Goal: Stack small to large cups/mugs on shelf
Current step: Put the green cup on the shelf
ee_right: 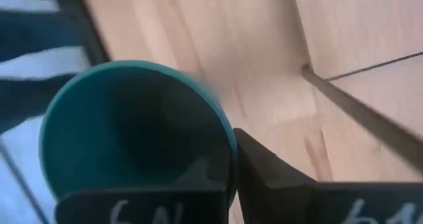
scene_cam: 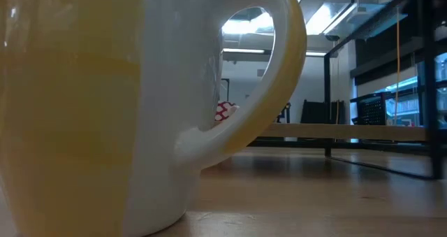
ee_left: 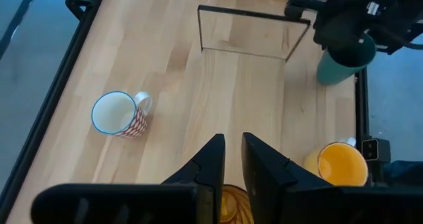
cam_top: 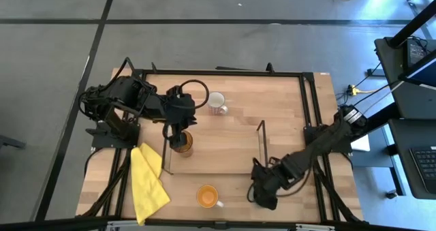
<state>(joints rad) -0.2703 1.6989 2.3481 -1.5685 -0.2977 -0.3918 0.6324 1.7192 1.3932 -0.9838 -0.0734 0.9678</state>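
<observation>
Green cup [ee_right: 132,138], upright, mouth up, rim clenched by right gripper [ee_right: 231,178] beside the shelf [cam_top: 218,156] end; amber tumbler [cam_top: 182,144] upright on shelf, below left gripper [cam_top: 174,134]; wooden table [cam_top: 286,101], grey floor [cam_top: 54,54].

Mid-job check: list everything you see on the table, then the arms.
Tumbler: one, amber, on the shelf's left end, under the left gripper.
Green cup: one, dark green, off the shelf's right end, gripped on its rim.
White mug: one, white with red pattern, behind the shelf.
Orange mug: one, front of table.
Shelf: one, light wood, black wire ends, table centre.
Cloth: one, yellow, front left.
Left gripper: above the tumbler.
Right gripper: shut on the green cup.
</observation>
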